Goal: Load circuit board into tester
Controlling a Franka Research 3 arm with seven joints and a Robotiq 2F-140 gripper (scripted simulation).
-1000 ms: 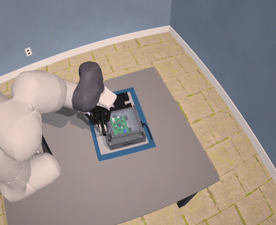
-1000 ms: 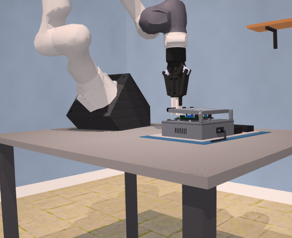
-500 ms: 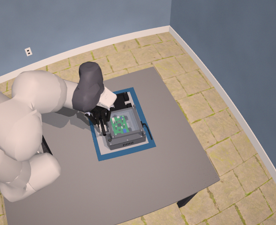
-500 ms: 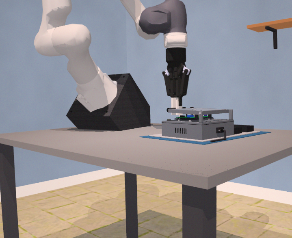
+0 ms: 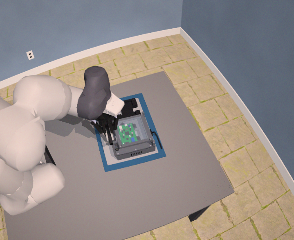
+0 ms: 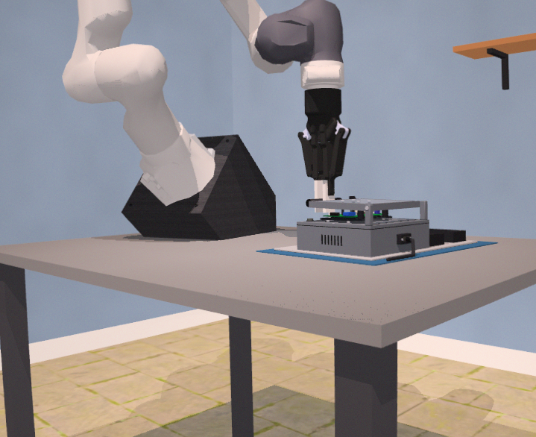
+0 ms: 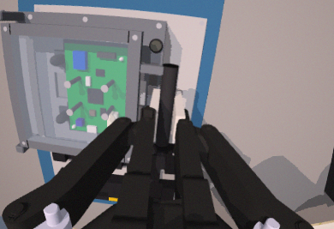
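The green circuit board [image 5: 127,135] lies flat, component side up, inside the grey tester [image 5: 134,141]. It also shows in the wrist view [image 7: 97,89]. The clear framed lid [image 6: 364,204] lies level over the tester [image 6: 362,235] and covers the board. My gripper [image 6: 322,181] points straight down at the tester's left side. It is shut on the lid's handle [image 7: 167,99], a dark bar that sticks out beyond the lid's edge. The same gripper [image 5: 108,133] shows in the top view, partly under my wrist.
The tester stands on a white plate on a blue mat [image 5: 132,165]. The black tray [image 5: 131,103] sits behind the tester, partly hidden by my wrist. A black cable [image 6: 403,248] hangs from the tester's side. My arm's black base [image 6: 204,189] stands at the back left.
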